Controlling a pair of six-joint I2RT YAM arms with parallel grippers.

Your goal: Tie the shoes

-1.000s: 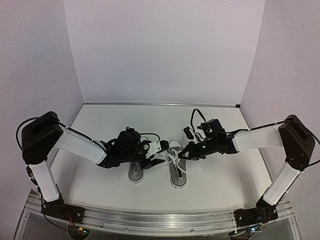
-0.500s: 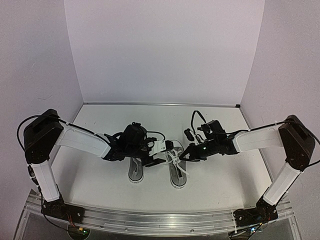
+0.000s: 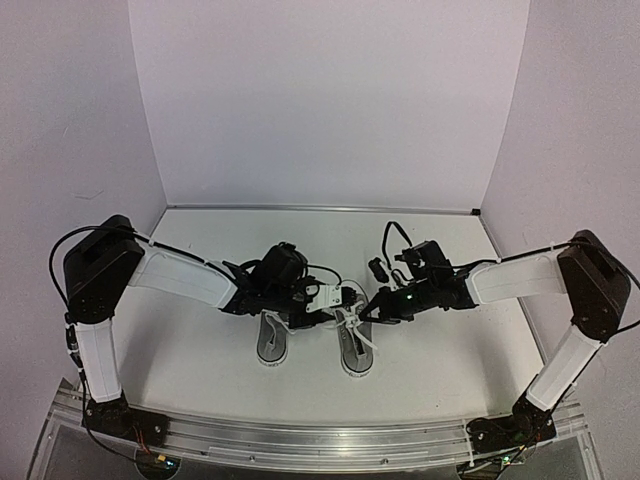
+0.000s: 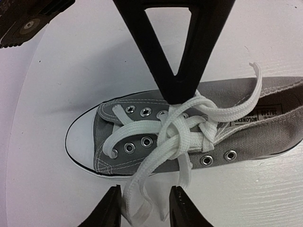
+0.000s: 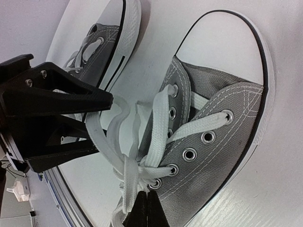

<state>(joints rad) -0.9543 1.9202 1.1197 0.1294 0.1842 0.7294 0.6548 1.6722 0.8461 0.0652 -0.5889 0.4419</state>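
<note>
White laminate tabletop [image 3: 200, 340] and pale lilac walls [image 3: 330, 100] frame two small grey canvas low-top sneakers with white rubber toe caps [image 3: 355, 352], which sit side by side under the grippers. The right gripper [image 5: 147, 210] is clamped on a strand of the flat white laces [image 4: 180, 137], directly over the eyelets of the sneaker below it. The left gripper [image 4: 147, 208] stands spread, with loose lace ends lying between its fingers, unpinched. The crossing looks slack, so a pull from the right gripper while the left one is unclosed could draw the strand out or drag the light sneaker along. Beside the left gripper, the second sneaker [image 5: 102, 35] is mostly cut off and its lacing is unreadable. Both wrist views crop the worked sneaker's heel.
</note>
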